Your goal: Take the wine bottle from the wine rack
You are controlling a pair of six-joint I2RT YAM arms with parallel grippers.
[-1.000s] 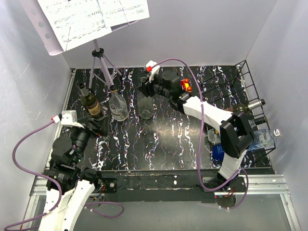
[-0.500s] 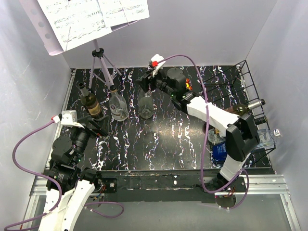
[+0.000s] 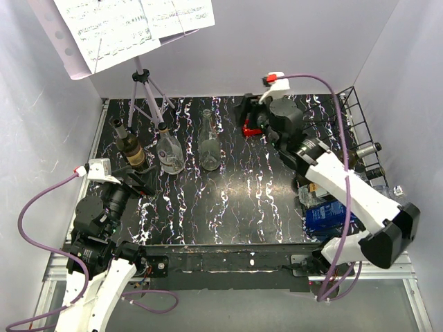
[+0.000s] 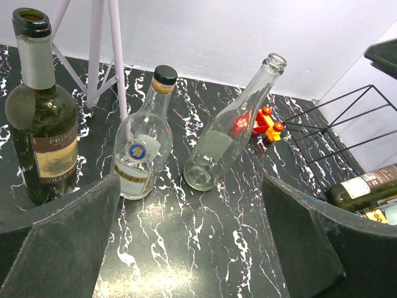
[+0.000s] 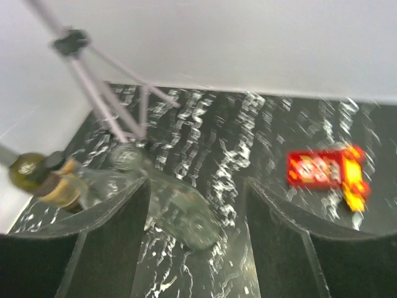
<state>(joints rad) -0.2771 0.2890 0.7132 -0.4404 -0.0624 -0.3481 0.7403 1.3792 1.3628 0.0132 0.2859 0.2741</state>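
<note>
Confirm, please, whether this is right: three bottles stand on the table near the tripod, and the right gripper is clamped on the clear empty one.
Not quite: the right gripper is open and apart from the clear empty bottle, gripping nothing, as the top external view shows. The rest holds: it, the dark bottle and the labelled bottle stand on the table near the tripod.

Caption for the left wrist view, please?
Framed by the left arm's open jaws: a green wine bottle, a capped flask and a clear bottle standing, a dark bottle lying in the wire rack.
</note>
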